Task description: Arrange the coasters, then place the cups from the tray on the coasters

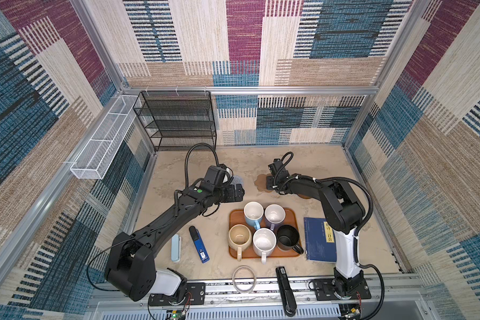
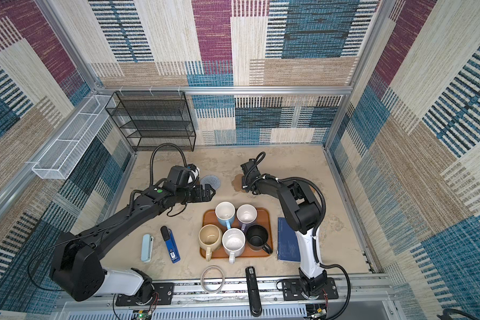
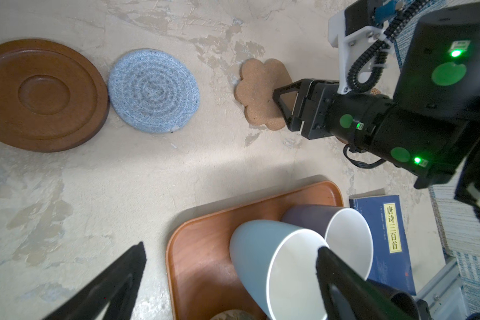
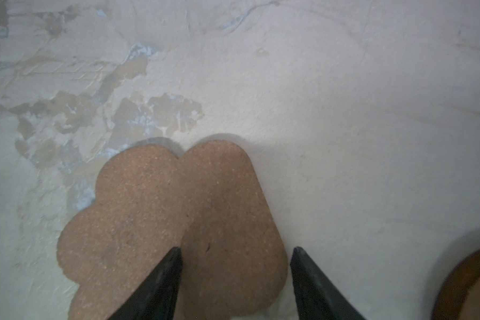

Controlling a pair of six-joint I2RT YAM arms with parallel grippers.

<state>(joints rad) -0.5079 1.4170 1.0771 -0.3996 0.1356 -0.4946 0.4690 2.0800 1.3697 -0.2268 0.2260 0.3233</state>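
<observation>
Cups (image 2: 233, 239): five, all upright on the tray. They are the light blue cup (image 1: 253, 212), lavender cup (image 1: 275, 213), beige cup (image 1: 239, 235), speckled white cup (image 1: 264, 241) and black cup (image 1: 288, 237). The first four have pale insides.
Tray (image 1: 290, 220): one, rust-orange with a low rim, toward the front of the table (image 4: 344, 110).
Coasters (image 2: 210, 182): I can count four, in a row behind the tray.
Row order: brown wooden disc (image 3: 39, 94), blue-grey woven round (image 3: 153, 91) just beside it, a gap, then the tan flower coaster (image 3: 261, 88). The second brown disc (image 4: 468, 285) shows only in part.
Flower coaster look: speckled cork, rounded lobes, lying flat.
Right gripper (image 4: 236, 249): low over the flower coaster with its fingers partly apart. One tip is above the cork and the other just off its edge, clamping nothing.
Left gripper (image 3: 230, 247): spread wide and empty, hovering by the tray's far-left corner.
</observation>
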